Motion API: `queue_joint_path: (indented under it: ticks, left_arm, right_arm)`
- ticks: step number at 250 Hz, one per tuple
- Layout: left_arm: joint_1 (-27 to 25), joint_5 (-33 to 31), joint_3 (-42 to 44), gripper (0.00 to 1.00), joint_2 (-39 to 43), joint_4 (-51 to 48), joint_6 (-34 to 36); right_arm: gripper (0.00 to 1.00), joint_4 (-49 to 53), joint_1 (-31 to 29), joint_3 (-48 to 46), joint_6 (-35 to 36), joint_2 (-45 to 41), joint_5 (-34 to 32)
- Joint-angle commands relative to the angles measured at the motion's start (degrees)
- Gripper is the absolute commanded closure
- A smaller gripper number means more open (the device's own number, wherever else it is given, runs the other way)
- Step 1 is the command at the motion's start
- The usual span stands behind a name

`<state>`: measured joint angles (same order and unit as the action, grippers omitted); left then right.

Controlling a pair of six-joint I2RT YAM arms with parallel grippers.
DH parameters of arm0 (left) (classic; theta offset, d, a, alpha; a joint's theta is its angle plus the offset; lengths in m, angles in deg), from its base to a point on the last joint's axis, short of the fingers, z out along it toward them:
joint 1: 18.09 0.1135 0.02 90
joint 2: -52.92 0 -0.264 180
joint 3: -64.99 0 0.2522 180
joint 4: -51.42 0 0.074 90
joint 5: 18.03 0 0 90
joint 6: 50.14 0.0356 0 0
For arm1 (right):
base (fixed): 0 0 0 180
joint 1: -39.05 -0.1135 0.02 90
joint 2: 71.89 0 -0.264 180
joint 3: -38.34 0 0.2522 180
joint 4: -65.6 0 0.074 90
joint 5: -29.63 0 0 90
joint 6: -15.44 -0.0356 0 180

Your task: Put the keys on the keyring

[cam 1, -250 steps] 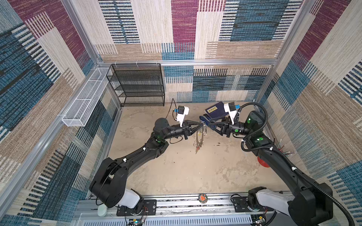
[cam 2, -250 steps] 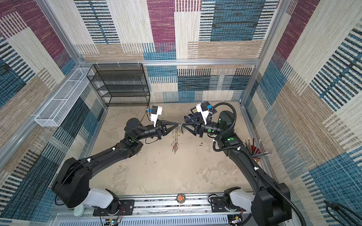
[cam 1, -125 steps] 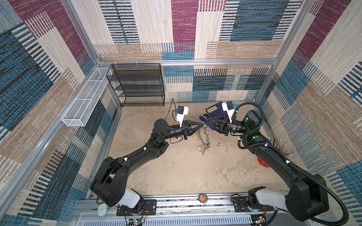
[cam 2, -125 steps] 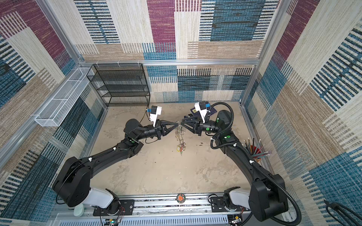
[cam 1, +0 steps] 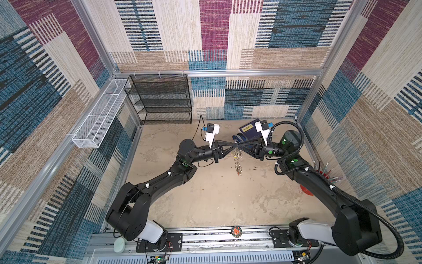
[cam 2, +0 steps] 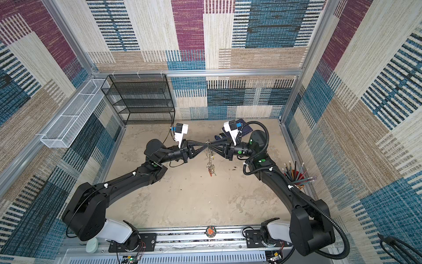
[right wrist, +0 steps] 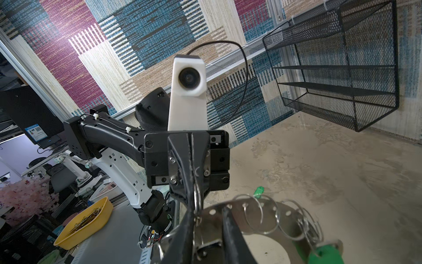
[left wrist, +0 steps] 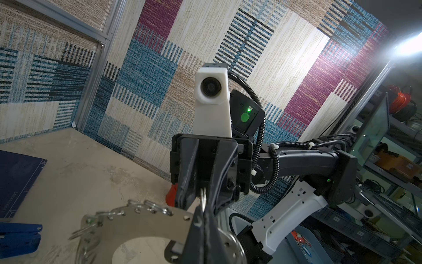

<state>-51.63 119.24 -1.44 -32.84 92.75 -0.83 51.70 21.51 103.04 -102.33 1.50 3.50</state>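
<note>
Nearest us, both arms reach in from the front rail and meet tip to tip above the middle of the counter. The keyring hangs between them, held up in the air. Its long axis runs straight down from the tips. In both top views we see it edge-on, with a flat face turned toward each arm.

The left claw is clenched on the keyring at its top. The right claw has its jaws narrowly apart around a split ring on the same rim, and we cannot tell whether it pinches.

In the right wrist view a green tag shows past the rim. A pencil cup stands off to the right by the wall. Just behind the right claw lies a blue book. Farthest back, a black shelf stands against the wall.
</note>
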Motion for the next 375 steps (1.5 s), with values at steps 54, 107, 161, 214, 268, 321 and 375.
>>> queue_joint_path:
  ticks: [54, 107, 161, 214, 268, 321, 375]
  left_arm:
    - [0.0, 1.2, 0.3, 1.00, -0.1, 4.2, -0.7]
    - [0.0, 1.9, 0.2, 1.00, -0.2, 2.4, 0.1]
    - [0.1, 3.3, -1.0, 0.96, 1.1, -5.5, 3.1]
    - [3.2, 4.4, -2.3, 0.75, 4.0, -18.6, 5.1]
    - [9.0, 9.7, -11.6, 0.55, 7.0, -48.2, 20.1]
    - [8.8, 9.6, -29.6, 0.53, 3.2, -83.7, 43.1]
    - [7.3, 6.1, -37.7, 0.57, -2.0, -93.3, 47.1]
  right_arm:
    - [0.83, -6.3, -0.8, 0.1, -3.6, 1.4, 0.1]
    - [0.98, -6.5, -1.0, -0.4, -3.5, 1.5, -0.2]
    - [1.00, -3.8, -1.0, -0.6, -1.6, 0.7, -1.3]
    - [1.00, 3.0, -1.0, 1.0, 3.3, 0.1, -3.2]
    - [1.00, 10.4, -1.8, 2.6, 9.3, -0.4, -5.2]
    - [1.00, 18.4, -3.0, 5.3, 15.3, -0.2, -6.4]
    - [1.00, 22.2, -3.8, 7.1, 17.9, 0.3, -6.7]
